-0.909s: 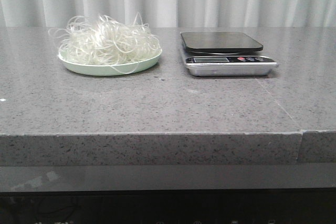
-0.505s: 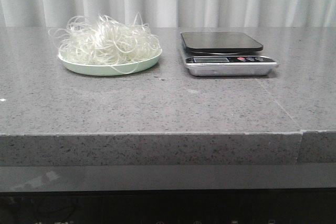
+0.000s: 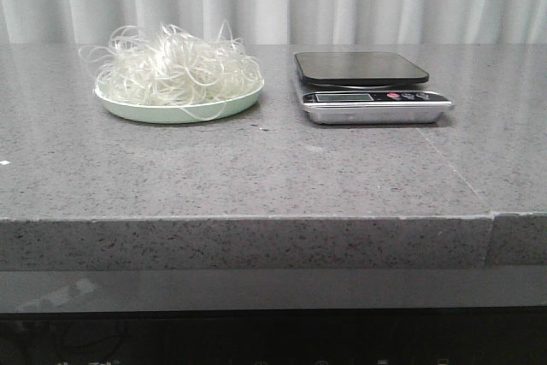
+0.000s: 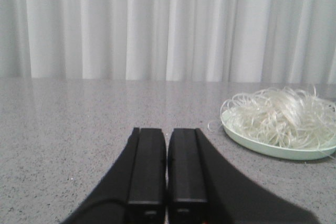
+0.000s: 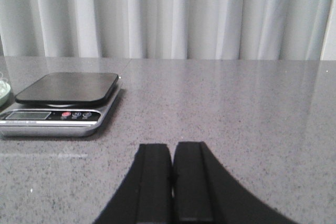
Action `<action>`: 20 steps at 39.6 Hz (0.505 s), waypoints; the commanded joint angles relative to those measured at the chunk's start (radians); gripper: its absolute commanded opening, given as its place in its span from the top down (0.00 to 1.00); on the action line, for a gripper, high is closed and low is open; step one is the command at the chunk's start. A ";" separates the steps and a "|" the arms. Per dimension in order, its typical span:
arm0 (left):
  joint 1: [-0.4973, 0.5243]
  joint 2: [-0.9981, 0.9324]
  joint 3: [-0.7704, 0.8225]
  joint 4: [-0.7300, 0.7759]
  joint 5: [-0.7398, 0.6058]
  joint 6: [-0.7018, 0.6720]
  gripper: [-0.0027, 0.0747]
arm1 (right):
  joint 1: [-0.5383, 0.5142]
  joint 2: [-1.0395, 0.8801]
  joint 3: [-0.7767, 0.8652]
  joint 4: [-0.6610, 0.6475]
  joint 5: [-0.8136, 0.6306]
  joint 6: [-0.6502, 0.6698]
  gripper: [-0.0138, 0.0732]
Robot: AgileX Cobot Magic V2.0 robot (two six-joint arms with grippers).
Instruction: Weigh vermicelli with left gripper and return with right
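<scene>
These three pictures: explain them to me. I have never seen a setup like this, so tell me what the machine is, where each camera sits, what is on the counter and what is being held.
The machine is a robot with two arms, each ending in a gripper. The front view looks forward over a grey stone counter. On it stands a pale green plate heaped with vermicelli, and to the right of it a kitchen scale with nothing on its dark platform. The other two pictures come from cameras on the wrists. One shows the left gripper, shut and holding nothing, with the plate ahead of it. The other shows the right gripper, also shut and holding nothing, with the scale ahead of it. Nothing has been picked up yet.
</scene>
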 commanded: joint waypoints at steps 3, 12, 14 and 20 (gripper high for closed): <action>-0.007 -0.019 -0.113 -0.001 -0.057 -0.010 0.76 | -0.005 -0.014 -0.151 -0.002 -0.007 -0.006 0.65; -0.007 0.043 -0.331 -0.001 0.118 -0.010 0.76 | -0.005 0.081 -0.411 -0.002 0.209 -0.006 0.65; -0.007 0.074 -0.386 -0.001 0.145 -0.010 0.76 | -0.005 0.127 -0.465 -0.002 0.254 -0.006 0.65; -0.007 0.187 -0.533 -0.001 0.225 -0.010 0.76 | -0.005 0.263 -0.633 0.016 0.387 -0.006 0.65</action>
